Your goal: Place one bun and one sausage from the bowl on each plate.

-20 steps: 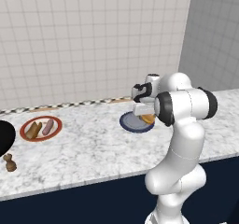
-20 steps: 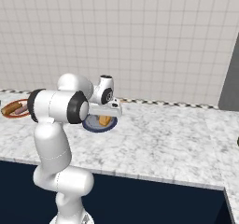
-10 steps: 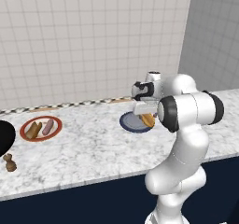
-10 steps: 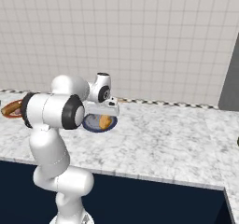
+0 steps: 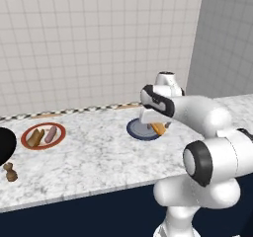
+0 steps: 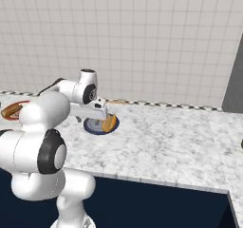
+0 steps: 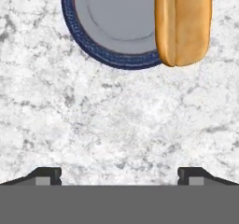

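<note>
Gripper (image 7: 119, 174) at the bottom of the hand view, fingertips far apart with only bare marble between them, clamped on nothing. Hanging over the counter (image 5: 99, 152) just short of the blue plate.

Blue plate (image 7: 109, 24) next, top of the hand view, mid-frame in both base views. One bun (image 7: 183, 22) lying on its right edge there, overhanging the rim toward the counter. No sausage on it as far as can be seen. So probably just past the bun drop for plate two, with the sausage left to do.

Further out, left side of the left base view: white plate (image 5: 43, 135) with the red-brown rim, carrying one bun (image 5: 35, 138) and one sausage (image 5: 51, 135) side by side. Looks finished.

Bowl (image 5: 6, 144) at the far left edge of that view, cut off by the frame, contents hidden. Small brown thing (image 5: 10, 172) on the counter just below it, can't tell what.

Next move, guessing: swing back left to the bowl, grab a sausage, set it on the bare part of the blue plate beside the bun. Long reach, might need the base to drive.

Count: two plates, one bowl, two buns, one sausage visible.
</note>
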Robot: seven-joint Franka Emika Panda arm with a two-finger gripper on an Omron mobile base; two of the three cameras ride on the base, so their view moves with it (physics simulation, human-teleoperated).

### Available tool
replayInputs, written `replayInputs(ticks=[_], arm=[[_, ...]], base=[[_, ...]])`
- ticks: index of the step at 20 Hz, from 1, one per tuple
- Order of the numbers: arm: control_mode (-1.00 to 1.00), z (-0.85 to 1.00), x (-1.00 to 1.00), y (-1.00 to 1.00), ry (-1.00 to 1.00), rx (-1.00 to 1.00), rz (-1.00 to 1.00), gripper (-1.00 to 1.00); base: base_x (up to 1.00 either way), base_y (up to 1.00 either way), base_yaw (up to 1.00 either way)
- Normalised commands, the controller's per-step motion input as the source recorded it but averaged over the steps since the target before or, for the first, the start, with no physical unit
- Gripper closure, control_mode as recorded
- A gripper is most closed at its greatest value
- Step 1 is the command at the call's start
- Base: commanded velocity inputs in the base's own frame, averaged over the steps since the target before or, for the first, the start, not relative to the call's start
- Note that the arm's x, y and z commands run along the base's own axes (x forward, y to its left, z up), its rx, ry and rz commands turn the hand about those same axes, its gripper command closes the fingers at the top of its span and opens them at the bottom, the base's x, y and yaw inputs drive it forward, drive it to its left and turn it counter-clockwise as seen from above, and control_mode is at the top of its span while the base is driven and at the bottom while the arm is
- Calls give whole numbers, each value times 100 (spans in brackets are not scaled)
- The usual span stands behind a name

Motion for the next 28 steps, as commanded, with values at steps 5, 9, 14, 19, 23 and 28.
replayInputs(ticks=[5, 9, 14, 19, 23, 28], arm=[[-100, 59, -93, 17, 0, 0, -6, -100], [-100, 67, -62, 0, -5, -1, -3, -100], [-100, 48, -23, 0, -17, -7, 0, -100], [-100, 20, -24, 0, 0, 0, 0, -100], [100, 0, 0, 0, 0, 0, 0, -100], [100, 0, 0, 0, 0, 0, 0, -100]], base=[[0, 0, 0], [0, 0, 0], [0, 0, 0], [0, 0, 0], [-48, 45, 0], [-32, 100, 0]])
